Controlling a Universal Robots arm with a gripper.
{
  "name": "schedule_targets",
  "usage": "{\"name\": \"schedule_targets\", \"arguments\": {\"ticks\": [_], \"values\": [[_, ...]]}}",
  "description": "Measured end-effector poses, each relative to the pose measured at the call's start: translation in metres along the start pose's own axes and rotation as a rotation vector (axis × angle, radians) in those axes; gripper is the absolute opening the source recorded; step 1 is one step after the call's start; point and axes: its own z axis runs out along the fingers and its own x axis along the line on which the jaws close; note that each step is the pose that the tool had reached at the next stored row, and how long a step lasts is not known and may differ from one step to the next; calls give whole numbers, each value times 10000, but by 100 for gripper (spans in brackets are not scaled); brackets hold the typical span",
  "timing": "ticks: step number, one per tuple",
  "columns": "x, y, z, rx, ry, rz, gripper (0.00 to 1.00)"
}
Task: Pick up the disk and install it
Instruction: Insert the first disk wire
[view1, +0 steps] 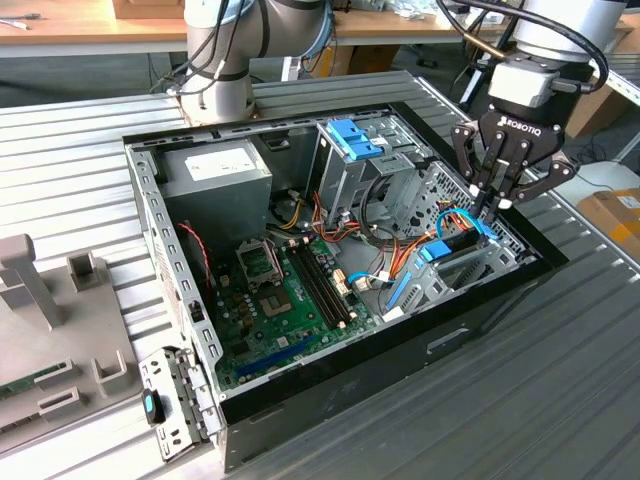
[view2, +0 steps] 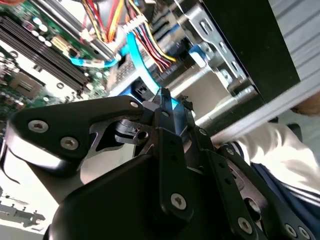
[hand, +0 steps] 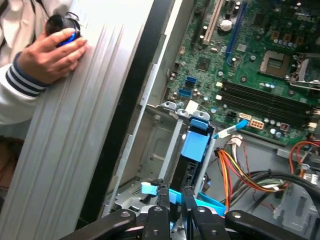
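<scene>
Exterior view: my hand (view1: 490, 205) is just above the disk (view1: 455, 245) at its blue-framed top edge, standing upright in the drive bay (view1: 470, 270) at the computer case (view1: 400, 350) front corner. Risk: tilted disk jams on bay rails, or snags cables (view1: 385, 250).

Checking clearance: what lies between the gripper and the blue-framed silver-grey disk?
Nothing. In the exterior view the gripper is just above the top edge of the blue-framed silver-grey disk, which stands on edge in the black computer case; the first wrist view agrees.
</scene>
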Motion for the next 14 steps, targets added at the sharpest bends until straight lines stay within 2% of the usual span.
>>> {"name": "schedule_targets", "arguments": {"ticks": [6, 10, 12, 13, 14], "values": [[-3, -2, 12, 5, 4, -32, 24], [-5, -3, 24, -43, 237, -146, 24], [-6, -3, 29, -90, 461, -253, 24], [-6, -4, 32, -118, 597, -321, 24], [-6, -4, 33, -120, 618, -339, 24]]}}
